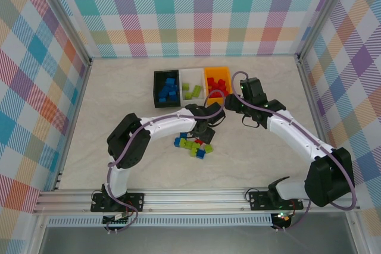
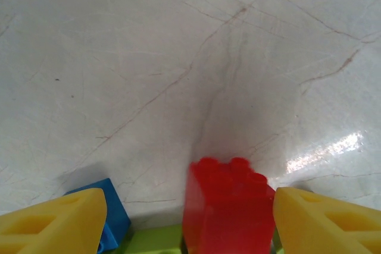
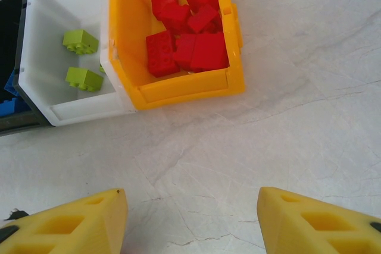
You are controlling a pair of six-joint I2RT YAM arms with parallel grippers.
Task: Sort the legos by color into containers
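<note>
Three containers stand side by side at the back: a black bin (image 1: 159, 88) with blue legos, a white bin (image 1: 191, 75) with lime green legos (image 3: 80, 41), and an orange bin (image 3: 178, 90) with several red legos (image 3: 187, 46). A small pile of loose legos (image 1: 191, 146) lies at mid-table. My left gripper (image 1: 202, 134) is down on that pile, open, with a red lego (image 2: 229, 206) between its fingers. Neither finger (image 2: 321, 218) touches the brick yet. My right gripper (image 3: 191, 200) hangs open over bare table just in front of the orange bin.
A blue lego (image 2: 113, 212) and a lime green lego (image 2: 152, 241) lie right beside the red one, under my left gripper (image 2: 189, 200). My right gripper (image 1: 229, 104) sits close to the left arm's wrist. Checkered walls enclose the table.
</note>
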